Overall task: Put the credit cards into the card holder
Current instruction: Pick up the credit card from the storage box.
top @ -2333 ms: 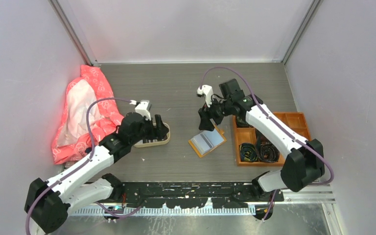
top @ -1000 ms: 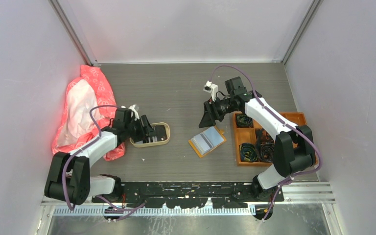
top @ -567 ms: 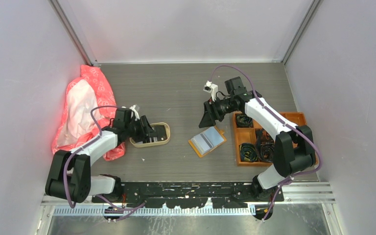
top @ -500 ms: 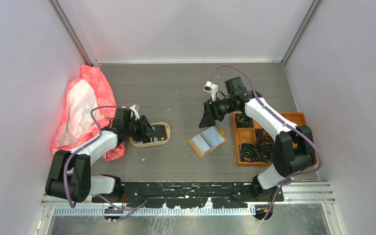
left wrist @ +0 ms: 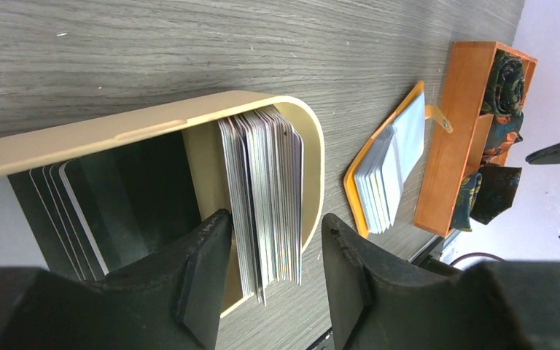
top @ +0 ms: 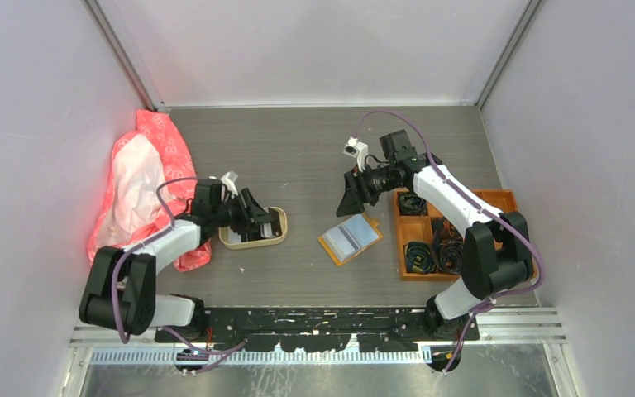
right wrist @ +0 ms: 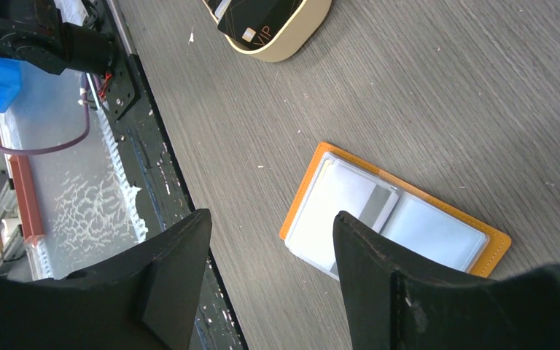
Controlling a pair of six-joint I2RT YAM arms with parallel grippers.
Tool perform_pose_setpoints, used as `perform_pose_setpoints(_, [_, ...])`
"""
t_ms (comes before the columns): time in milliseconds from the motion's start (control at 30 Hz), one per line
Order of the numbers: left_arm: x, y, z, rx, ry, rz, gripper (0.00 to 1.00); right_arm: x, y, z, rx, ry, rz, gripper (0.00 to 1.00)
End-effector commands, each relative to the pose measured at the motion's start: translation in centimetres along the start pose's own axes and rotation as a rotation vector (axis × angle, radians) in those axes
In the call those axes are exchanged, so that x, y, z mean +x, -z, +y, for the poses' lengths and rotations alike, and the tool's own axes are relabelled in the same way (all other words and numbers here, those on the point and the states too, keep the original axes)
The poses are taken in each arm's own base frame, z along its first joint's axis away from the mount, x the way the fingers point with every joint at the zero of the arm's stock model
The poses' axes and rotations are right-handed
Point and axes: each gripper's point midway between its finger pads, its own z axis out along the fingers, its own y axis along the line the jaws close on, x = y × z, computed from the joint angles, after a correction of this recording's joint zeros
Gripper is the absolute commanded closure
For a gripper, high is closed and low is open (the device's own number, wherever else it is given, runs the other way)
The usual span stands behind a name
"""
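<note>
Top external: box (top: 500, 207) beside card holder (top: 349, 238)

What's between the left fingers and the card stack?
The tray: its end wall lies between one left finger and the cards. The other finger sits inside the tray beside the stack, nothing between.
</note>
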Motion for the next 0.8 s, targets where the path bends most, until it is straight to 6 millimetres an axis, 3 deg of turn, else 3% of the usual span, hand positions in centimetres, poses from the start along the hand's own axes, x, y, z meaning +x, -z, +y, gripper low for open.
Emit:
perform_pose_setpoints(0, [-0.8, -0.8, -1.3, 0.088, 0.0, -0.005, 0.5, -1.2, 0.3, 0.8, -0.025, 0.045, -0.022, 0.33])
perform_pose_setpoints(433, [-0.3, -1.6, -1.3, 0.103, 0.018, 0.04, 0.48, -1.1, 0.2, 0.7, -0.027, 0.043, -0.017, 0.33])
perform_pose_setpoints(767, [-0.3, 0.6, -1.5, 0.039, 0.006, 0.023, 0.49, -1.1, 0.3, 0.9, -0.03, 0.046, -0.018, 0.33])
